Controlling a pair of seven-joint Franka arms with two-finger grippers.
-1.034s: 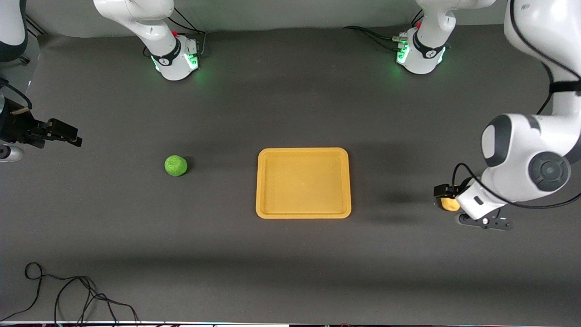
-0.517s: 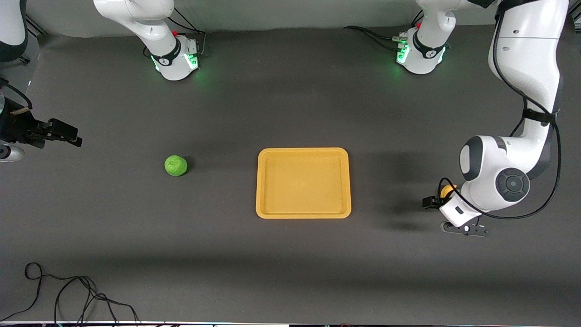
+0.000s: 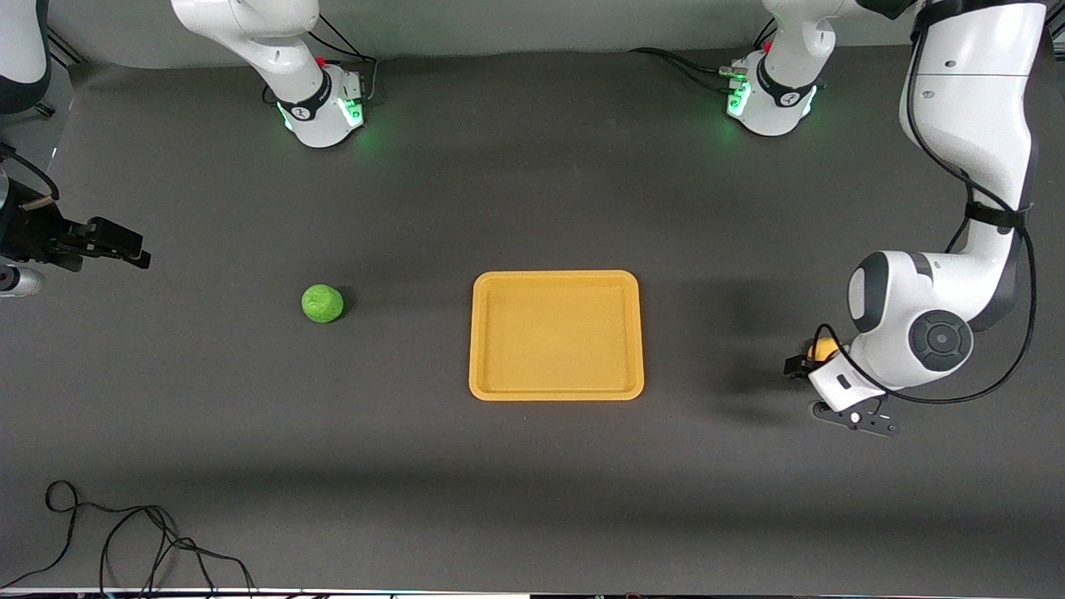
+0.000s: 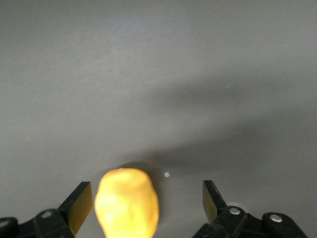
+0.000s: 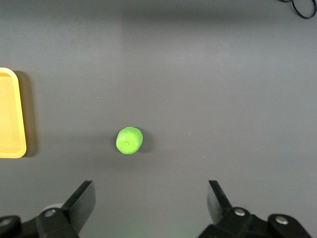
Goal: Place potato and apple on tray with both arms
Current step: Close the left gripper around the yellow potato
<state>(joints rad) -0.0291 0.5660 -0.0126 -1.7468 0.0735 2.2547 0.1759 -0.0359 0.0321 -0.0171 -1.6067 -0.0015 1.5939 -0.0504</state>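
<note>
The yellow-tan potato (image 3: 823, 348) lies on the dark table at the left arm's end, mostly hidden under the left wrist. My left gripper (image 3: 809, 359) is coming down above it. In the left wrist view the potato (image 4: 127, 203) sits between the open fingers (image 4: 80, 206), closer to one, and touches neither. The green apple (image 3: 322, 303) lies toward the right arm's end, beside the yellow-orange tray (image 3: 556, 391) in the middle. My right gripper (image 3: 116, 247) waits open and empty in the air at that end. Its wrist view shows the apple (image 5: 129, 140) and the tray's rim (image 5: 21, 116).
A black cable (image 3: 125, 532) lies looped on the table near the front camera at the right arm's end. The two arm bases (image 3: 320, 112) stand along the edge farthest from that camera. Bare dark table surrounds the tray.
The left arm's wrist has swung in and come down, so its open fingers are now above the potato. The right arm, the apple and the tray have not moved.
</note>
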